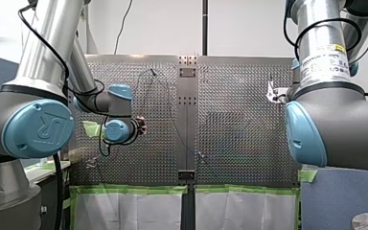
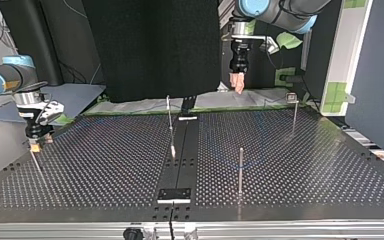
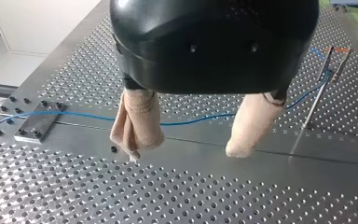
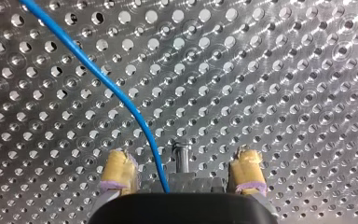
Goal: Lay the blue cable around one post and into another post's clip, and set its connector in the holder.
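Blue cable [image 4: 121, 93] is run unpinched between spread right gripper [image 4: 182, 163] jaws | left gripper [image 3: 189, 149] jaws are held spread above worktop [image 3: 168, 196], likely awaiting pickup.

Plainly a robotics lab: perforated metal table [image 1: 239, 143] between left arm [image 1: 43, 52] and right arm [image 1: 335, 110], green tape [image 1: 124, 189] on its edge, thin posts [image 2: 240, 170] standing in it, black backdrop [image 2: 150, 45] behind.

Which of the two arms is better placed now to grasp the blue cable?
My right. The blue cable runs between the open yellow pads of my right gripper. By contrast, my left gripper hangs open above the table, and the cable lies apart from it.
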